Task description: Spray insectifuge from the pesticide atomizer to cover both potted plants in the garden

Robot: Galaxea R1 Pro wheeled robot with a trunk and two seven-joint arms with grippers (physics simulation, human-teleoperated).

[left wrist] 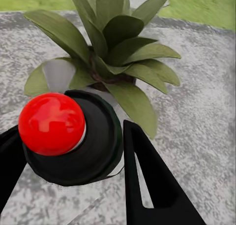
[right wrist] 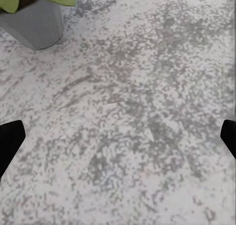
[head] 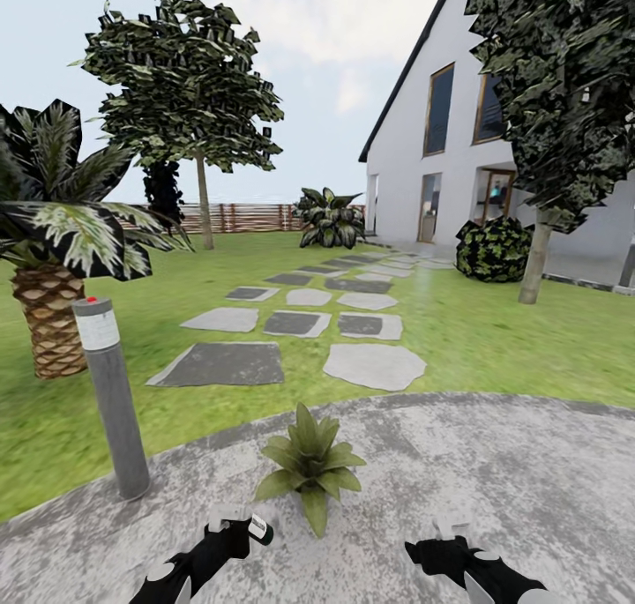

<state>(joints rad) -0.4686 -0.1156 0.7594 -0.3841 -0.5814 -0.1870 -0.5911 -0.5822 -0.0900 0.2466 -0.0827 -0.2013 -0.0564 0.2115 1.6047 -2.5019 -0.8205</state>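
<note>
The left end effector [head: 231, 533] pinches the atomizer [head: 256, 528], which lies tilted between its fingers with its end toward the plant [head: 309, 463]. In the left wrist view the atomizer [left wrist: 73, 136] sits between the two black fingers [left wrist: 147, 176], its round red top [left wrist: 51, 124] facing the camera and the dark green body behind it. The plant [left wrist: 108, 48] stands just beyond the bottle, its broad leaves spreading over a grey pot, near but apart from the fingertips.

The right end effector [head: 451, 542] hovers low over the patio [head: 494, 480], off to the plant's right, with its fingers spread wide and nothing between them. In the right wrist view its fingertips [right wrist: 10, 141] sit at the two edges, with speckled stone between them and the grey pot [right wrist: 34, 23] in a corner.

A grey lamp post [head: 113, 392] stands at the patio's left edge, by the lawn [head: 494, 339].
</note>
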